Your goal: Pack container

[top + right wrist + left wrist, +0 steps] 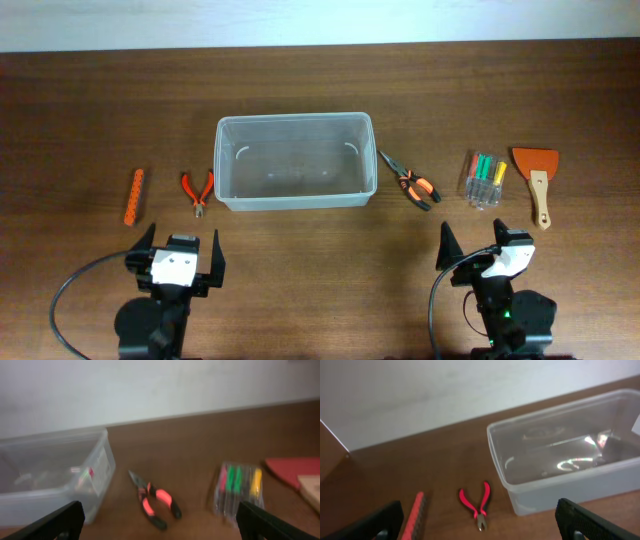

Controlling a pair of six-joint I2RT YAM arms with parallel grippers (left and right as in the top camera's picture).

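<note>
The container [294,160] is a large clear plastic bin at the table's centre, with nothing in it; it also shows in the left wrist view [570,455] and the right wrist view [50,477]. Left of it lie small red pliers [197,191] [477,505] and an orange bit holder [135,196] [416,515]. Right of it lie orange-black long-nose pliers [410,182] [155,500], a clear case of coloured screwdrivers [485,179] [237,487] and an orange scraper with wooden handle [537,180] [295,472]. My left gripper [178,255] [480,532] and right gripper [485,250] [160,532] are open and empty, near the front edge.
Brown wooden table [320,250] with a white wall behind it. Black cables loop beside both arm bases at the front.
</note>
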